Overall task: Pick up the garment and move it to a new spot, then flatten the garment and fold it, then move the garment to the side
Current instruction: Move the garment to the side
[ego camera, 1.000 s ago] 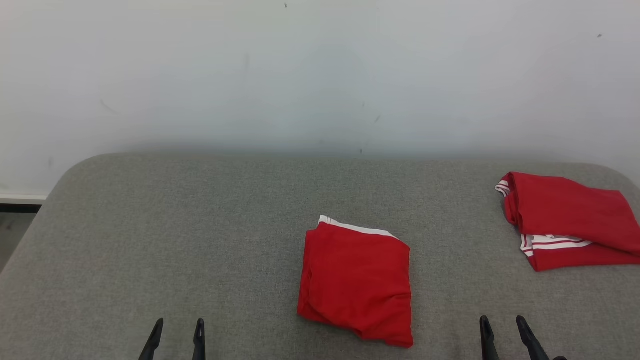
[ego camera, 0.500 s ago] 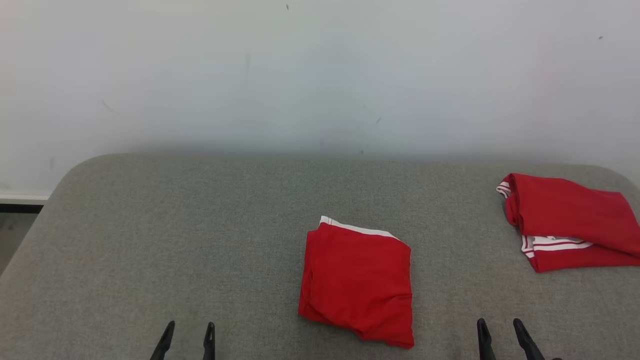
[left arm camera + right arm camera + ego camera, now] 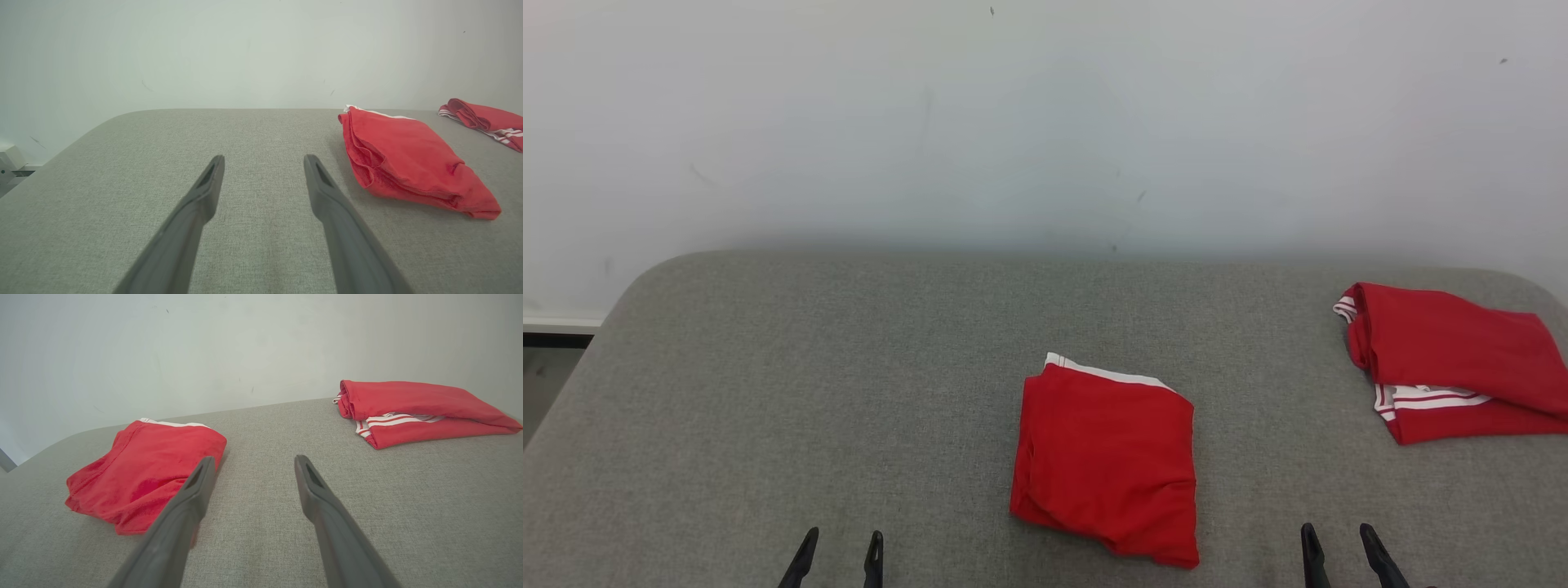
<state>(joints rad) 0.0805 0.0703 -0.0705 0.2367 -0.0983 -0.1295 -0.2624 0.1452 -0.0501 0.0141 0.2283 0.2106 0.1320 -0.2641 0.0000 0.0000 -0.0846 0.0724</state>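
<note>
Grey woven fabric covers the surface (image 3: 809, 367), which has rounded far corners and stands against a pale wall (image 3: 1013, 122) with a few faint scuffs. A folded red garment (image 3: 1107, 461) lies flat on it, a little right of the middle and close to the near edge. It is a roughly square packet with a narrow white band showing along its far edge and layered folds stacked along its left side. A second red garment (image 3: 1445, 359), with white stripes showing at its hem and cuff, lies loosely folded near the far right corner, reaching the right edge and well apart from the first. The left claw (image 3: 842, 541) sits at the near edge, left of the folded garment, with bare fabric between them. Its two dark fingers stand apart with nothing between them. The right claw (image 3: 1337, 535) sits at the near edge on the other side of the folded garment, and its fingers are likewise spread and empty. In the left wrist view the folded garment lies off to the right of the fingers. In the right wrist view it lies to their left, with the striped garment farther off to the right.
</note>
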